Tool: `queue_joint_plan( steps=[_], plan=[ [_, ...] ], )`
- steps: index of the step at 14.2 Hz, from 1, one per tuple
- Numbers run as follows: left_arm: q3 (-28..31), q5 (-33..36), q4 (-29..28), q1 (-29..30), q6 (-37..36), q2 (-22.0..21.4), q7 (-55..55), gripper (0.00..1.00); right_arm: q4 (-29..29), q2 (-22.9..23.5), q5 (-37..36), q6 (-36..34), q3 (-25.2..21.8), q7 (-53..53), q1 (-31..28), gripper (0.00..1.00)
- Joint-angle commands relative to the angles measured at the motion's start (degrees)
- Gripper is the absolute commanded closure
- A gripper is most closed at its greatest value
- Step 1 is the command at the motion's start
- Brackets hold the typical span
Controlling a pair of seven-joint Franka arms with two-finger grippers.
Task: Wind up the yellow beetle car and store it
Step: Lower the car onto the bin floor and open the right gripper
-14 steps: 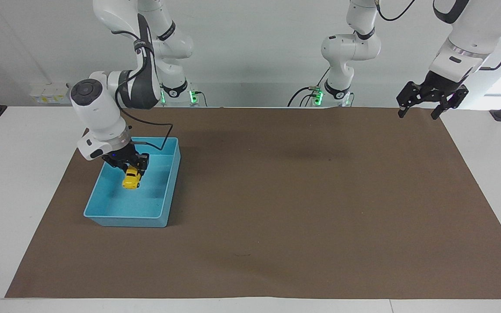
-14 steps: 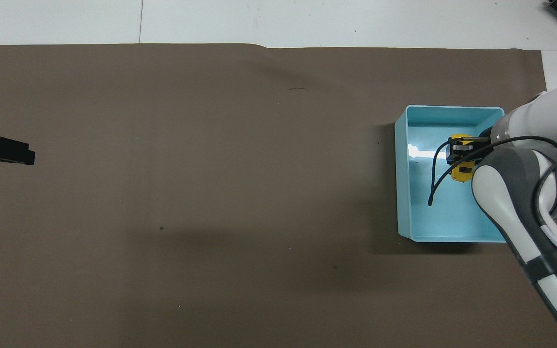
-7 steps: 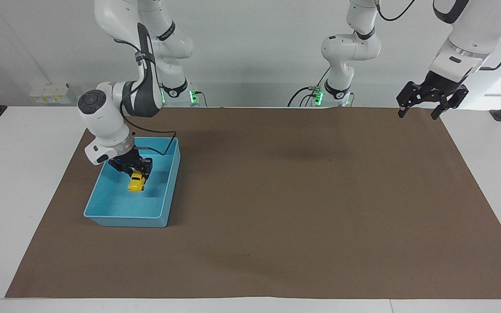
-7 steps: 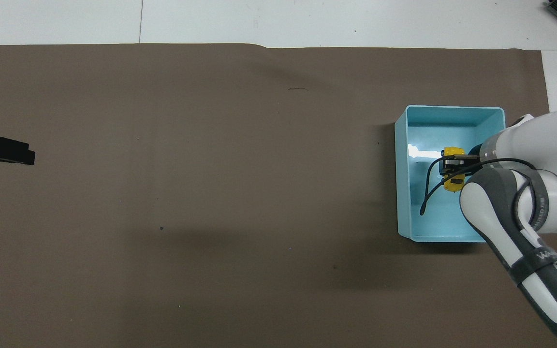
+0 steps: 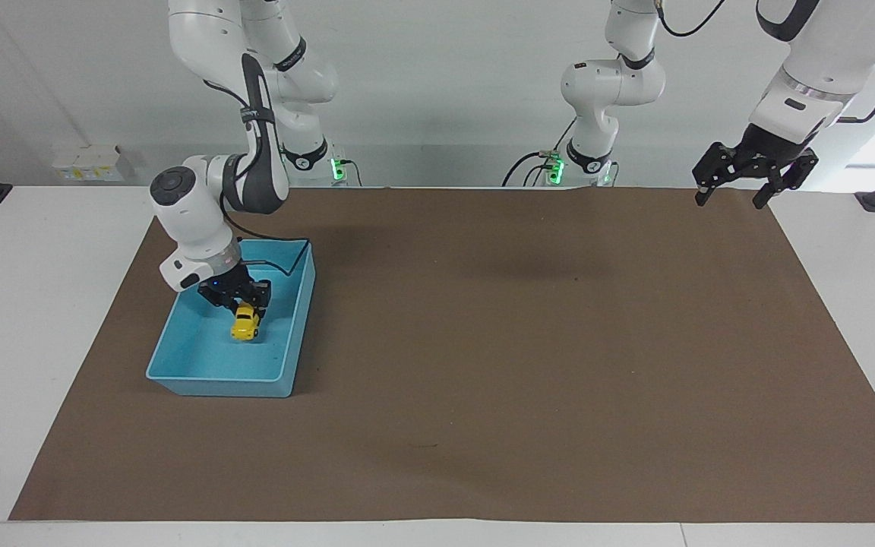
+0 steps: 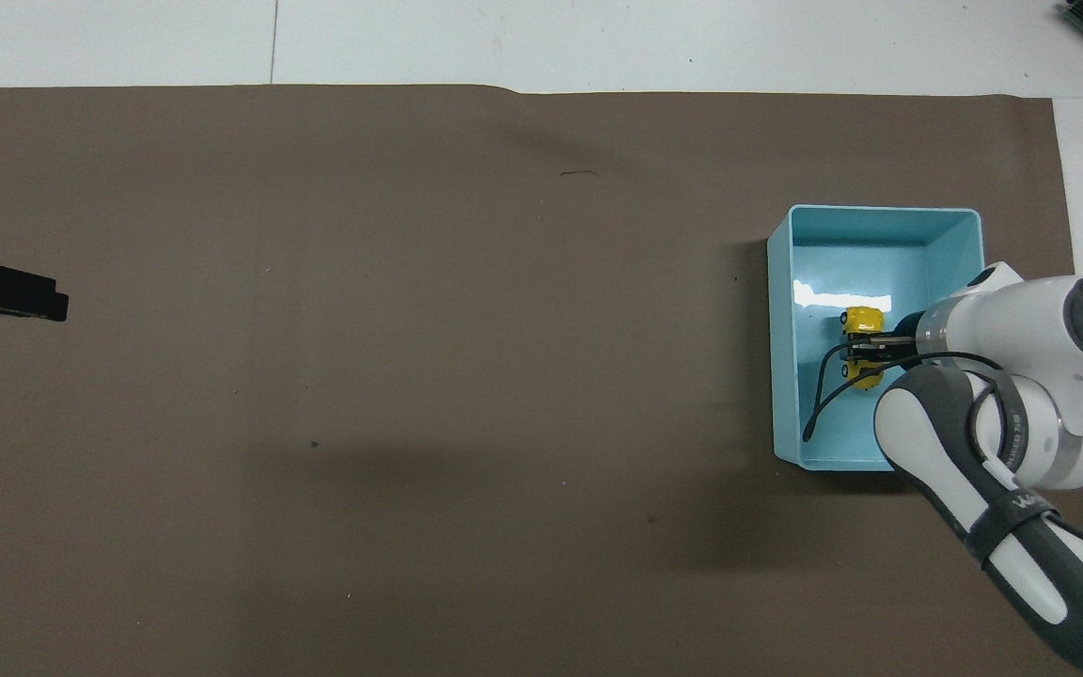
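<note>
Inside the blue bin, right gripper clamps the yellow beetle car just under its jaws, near the floor. Left gripper waits, jaws spread, over the worktop's other end.

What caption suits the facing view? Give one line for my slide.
Right gripper lowers the yellow beetle car into the blue bin; left gripper waits open.

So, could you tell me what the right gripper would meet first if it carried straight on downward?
Likely the floor of the blue bin: the right gripper, shut on the yellow beetle car, points down into it. Whether the car already touches the floor, I cannot tell.
</note>
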Motion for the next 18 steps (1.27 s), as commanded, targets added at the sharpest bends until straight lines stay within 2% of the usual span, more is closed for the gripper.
queue_joint_plan(
  steps=[1, 3, 5, 6, 7, 8, 13, 18],
  plan=[
    [-0.42, 0.73, 0.49, 0.63, -1.2, -0.34, 0.34, 0.0, -1.88, 0.87, 1.9, 3.83, 0.34, -2.64, -0.57, 1.0],
    [-0.42, 0.73, 0.49, 0.63, -1.2, -0.34, 0.34, 0.0, -2.32, 0.96, 1.9, 4.46, 0.34, -2.55, -0.3, 1.0],
    [-0.42, 0.73, 0.4, 0.63, -1.2, -0.34, 0.34, 0.0, -2.32, 0.96, 1.9, 4.29, 0.34, -1.76, 0.23, 0.8],
    [-0.42, 0.73, 0.49, 0.63, -1.2, -0.34, 0.34, 0.0, -2.23, 0.96, 1.9, 4.11, 0.34, -1.76, 0.23, 0.65],
    [-0.42, 0.73, 0.4, 0.63, -1.2, -0.34, 0.34, 0.0, -2.23, 0.96, 1.9, 4.02, 0.34, -1.76, 0.23, 0.44],
    [-0.42, 0.73, 0.49, 0.63, -1.2, -0.34, 0.34, 0.0, -2.23, 0.96, 1.9, 3.85, 0.34, -1.67, 0.31, 0.0],
    [-0.42, 0.73, 0.49, 0.63, -1.2, -0.34, 0.34, 0.0, 0.57, 0.26, 1.82, 2.28, 0.34, -2.11, 0.31, 0.0],
    [-0.42, 0.73, 0.49, 0.63, -1.2, -0.34, 0.34, 0.0, 9.7, -0.01, 0.76, -11.33, 0.34, -1.85, 0.31, 0.0]
  ],
)
